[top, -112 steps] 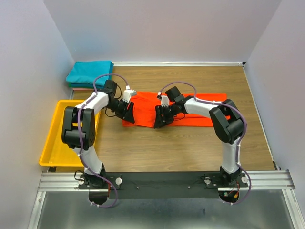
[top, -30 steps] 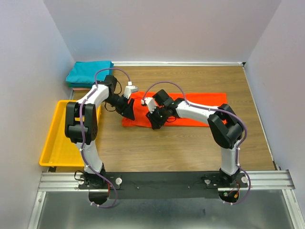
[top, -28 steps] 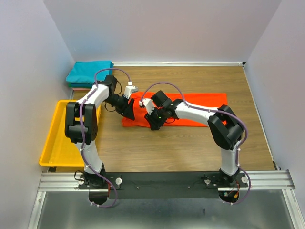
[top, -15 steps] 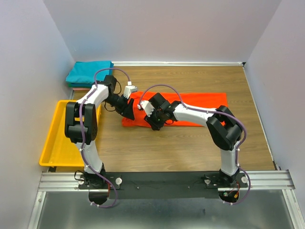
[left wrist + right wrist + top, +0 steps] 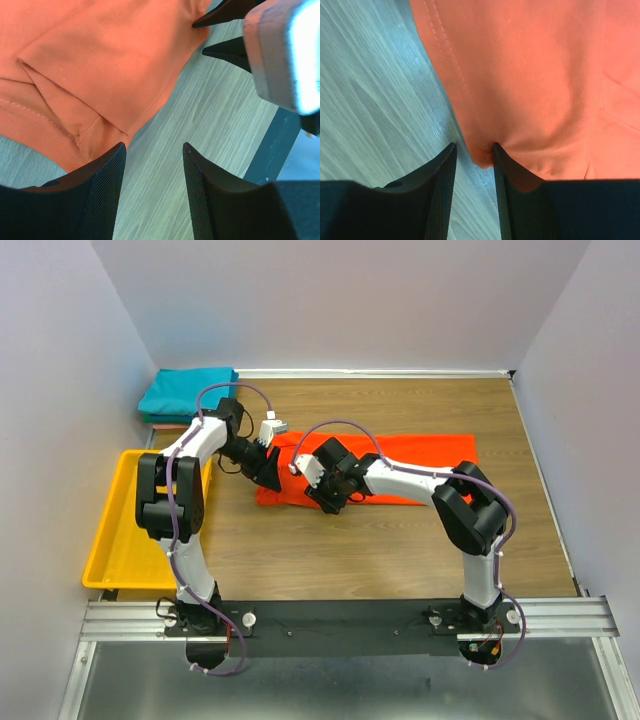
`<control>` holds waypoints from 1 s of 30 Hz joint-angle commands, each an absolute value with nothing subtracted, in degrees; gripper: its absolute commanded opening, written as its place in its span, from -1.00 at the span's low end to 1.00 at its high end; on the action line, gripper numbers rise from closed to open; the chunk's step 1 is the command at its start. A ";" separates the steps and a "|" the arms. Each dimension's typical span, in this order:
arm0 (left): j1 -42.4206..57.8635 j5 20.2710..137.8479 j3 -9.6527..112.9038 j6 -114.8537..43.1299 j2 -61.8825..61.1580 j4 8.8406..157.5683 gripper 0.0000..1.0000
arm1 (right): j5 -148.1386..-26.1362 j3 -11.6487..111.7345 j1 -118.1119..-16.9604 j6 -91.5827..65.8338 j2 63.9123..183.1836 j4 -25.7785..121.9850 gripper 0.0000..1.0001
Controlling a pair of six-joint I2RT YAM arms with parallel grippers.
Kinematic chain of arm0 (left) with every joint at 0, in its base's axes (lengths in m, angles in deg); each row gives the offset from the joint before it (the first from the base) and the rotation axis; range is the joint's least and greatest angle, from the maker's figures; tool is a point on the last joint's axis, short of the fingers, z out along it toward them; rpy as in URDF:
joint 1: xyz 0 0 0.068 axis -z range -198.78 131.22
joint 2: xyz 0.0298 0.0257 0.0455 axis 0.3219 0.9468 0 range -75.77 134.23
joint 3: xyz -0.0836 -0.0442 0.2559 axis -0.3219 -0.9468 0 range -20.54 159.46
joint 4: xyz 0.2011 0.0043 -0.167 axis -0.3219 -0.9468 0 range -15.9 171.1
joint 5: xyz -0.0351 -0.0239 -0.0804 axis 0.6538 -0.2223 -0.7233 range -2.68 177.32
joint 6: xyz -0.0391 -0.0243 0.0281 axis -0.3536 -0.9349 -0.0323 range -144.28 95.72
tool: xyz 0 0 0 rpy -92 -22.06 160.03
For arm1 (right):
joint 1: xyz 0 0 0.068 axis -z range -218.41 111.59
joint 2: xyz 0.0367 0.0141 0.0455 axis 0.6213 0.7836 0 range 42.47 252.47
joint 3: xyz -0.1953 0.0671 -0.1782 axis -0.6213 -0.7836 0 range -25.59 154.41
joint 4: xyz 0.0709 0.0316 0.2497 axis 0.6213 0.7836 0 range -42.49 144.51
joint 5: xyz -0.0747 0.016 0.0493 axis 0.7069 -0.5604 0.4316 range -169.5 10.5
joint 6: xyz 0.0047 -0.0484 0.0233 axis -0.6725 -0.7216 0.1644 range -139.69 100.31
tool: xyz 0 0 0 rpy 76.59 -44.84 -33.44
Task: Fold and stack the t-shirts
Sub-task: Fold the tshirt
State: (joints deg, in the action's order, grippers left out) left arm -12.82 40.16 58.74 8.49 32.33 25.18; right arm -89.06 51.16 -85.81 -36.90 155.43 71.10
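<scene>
Our right end effector [image 5: 474,150] is closing on the shirt [image 5: 530,75] hem for folding; our left end effector [image 5: 152,150] hangs open at the corner, ready to grip.

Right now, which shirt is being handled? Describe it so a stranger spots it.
On the wooden table, look right of the yellow tray. The orange-red t-shirt lies mid-table as a long band, unlike the teal shirt, folded compact in the far-left corner.
</scene>
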 commanded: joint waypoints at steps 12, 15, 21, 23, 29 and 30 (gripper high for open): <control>-13.77 39.68 61.11 9.47 33.57 23.71 0.15 | -83.45 49.03 -85.96 -39.90 161.03 70.36 -0.64; -14.03 39.42 62.16 9.73 33.92 23.10 0.15 | -81.96 49.55 -85.96 -40.43 161.56 70.62 -0.99; -14.91 37.93 62.07 12.10 33.74 21.78 0.15 | -84.94 52.01 -85.96 -39.64 156.74 71.06 -0.99; -15.00 37.75 61.90 13.24 33.13 21.42 0.14 | -85.91 53.15 -85.96 -39.03 154.98 71.24 -0.99; -15.00 38.45 61.37 14.83 32.07 21.77 0.13 | -87.84 55.97 -85.70 -39.20 151.10 71.24 -0.99; -15.00 38.54 61.46 14.83 31.99 21.95 0.13 | -88.19 56.32 -85.61 -39.11 151.10 71.24 -0.99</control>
State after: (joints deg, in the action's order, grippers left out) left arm -14.66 39.97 61.19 12.80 33.13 22.45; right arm -85.78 52.82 -85.72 -39.37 154.21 70.75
